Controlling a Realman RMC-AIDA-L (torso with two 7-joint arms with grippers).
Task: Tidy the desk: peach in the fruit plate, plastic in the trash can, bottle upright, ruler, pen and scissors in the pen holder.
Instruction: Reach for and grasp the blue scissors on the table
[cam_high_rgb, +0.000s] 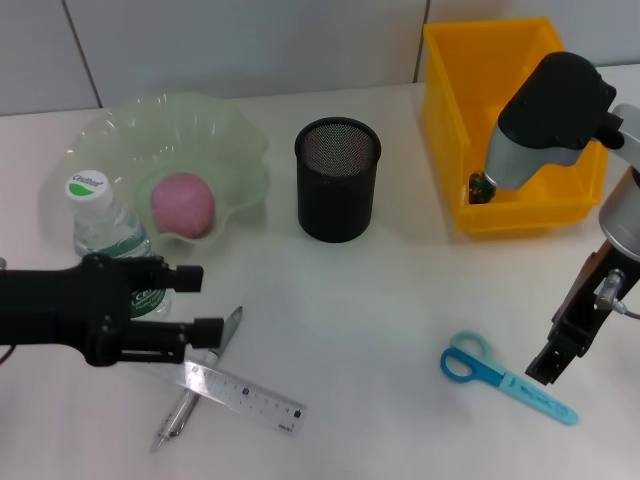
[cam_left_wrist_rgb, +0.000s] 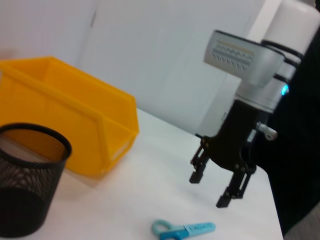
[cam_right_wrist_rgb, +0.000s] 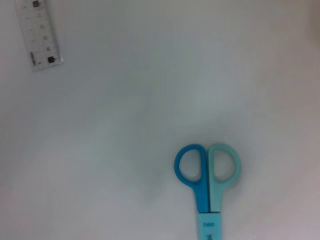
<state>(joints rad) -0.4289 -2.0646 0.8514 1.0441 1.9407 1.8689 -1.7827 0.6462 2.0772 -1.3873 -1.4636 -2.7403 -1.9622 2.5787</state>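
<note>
Blue-and-teal scissors flat on desk, blades sheathed | right gripper jaws spread | left jaws unclear

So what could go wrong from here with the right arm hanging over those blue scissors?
1. The blue and teal plastic-handled scissors lie flat on the white desk, so the open right gripper above them may slip off or scrape the surface.
2. The black mesh pen holder looks light and could tip when the scissors go in.
3. The left gripper sits close beside the upright clear water bottle, above the clear plastic ruler, and could knock the bottle over.
</note>
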